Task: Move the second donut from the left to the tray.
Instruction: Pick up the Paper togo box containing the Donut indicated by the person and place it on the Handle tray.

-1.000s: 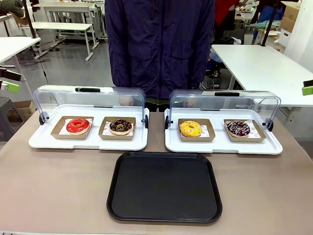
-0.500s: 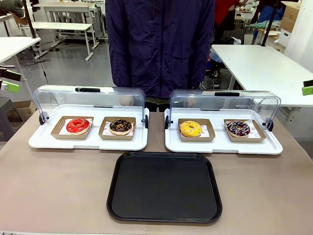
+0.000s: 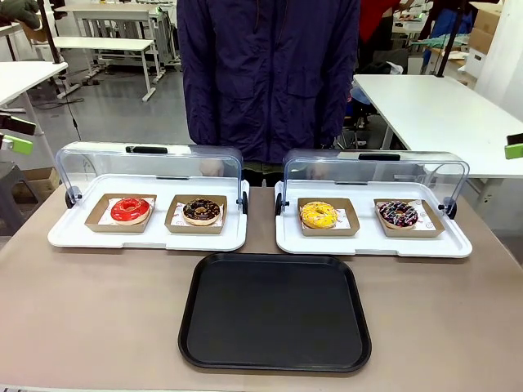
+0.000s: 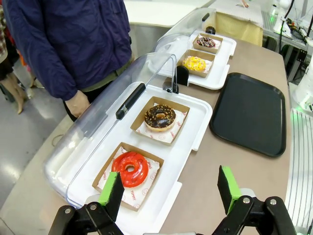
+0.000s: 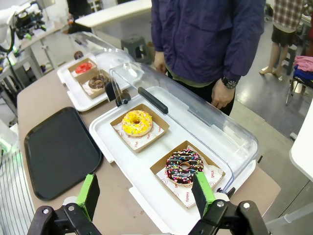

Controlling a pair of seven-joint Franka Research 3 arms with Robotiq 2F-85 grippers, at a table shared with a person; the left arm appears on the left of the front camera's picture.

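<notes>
Fingers (image 4: 112, 195) of the left gripper (image 4: 171, 192) stand spread wide with nothing between the green pads, and the right gripper (image 5: 145, 195) is likewise spread and empty. The second donut from the left (image 3: 201, 211), chocolate-glazed with tan bits, sits in its brown cardboard dish (image 3: 196, 230) on the right half of the left white tray (image 3: 65, 235), just beside the red-glazed donut (image 3: 130, 209). That tray's clear lid (image 3: 147, 167) is tipped back toward the person (image 3: 270, 73), leaving the donuts open from the robot's side. The black tray (image 3: 274, 314) lies bare on the table (image 3: 90, 327), near the front edges of both white trays and centred between them. By my reading the task is at its very start, and the step in hand is the reach. The left gripper looks down on the left white tray, with the red donut closest and the chocolate one farther along, so it seems the better placed arm. The next move calls for passing the red donut, lowering over the dish and closing gently enough to spare the glaze. It should also keep clear of the raised lid and the person's hand (image 4: 78, 104) behind it.
</notes>
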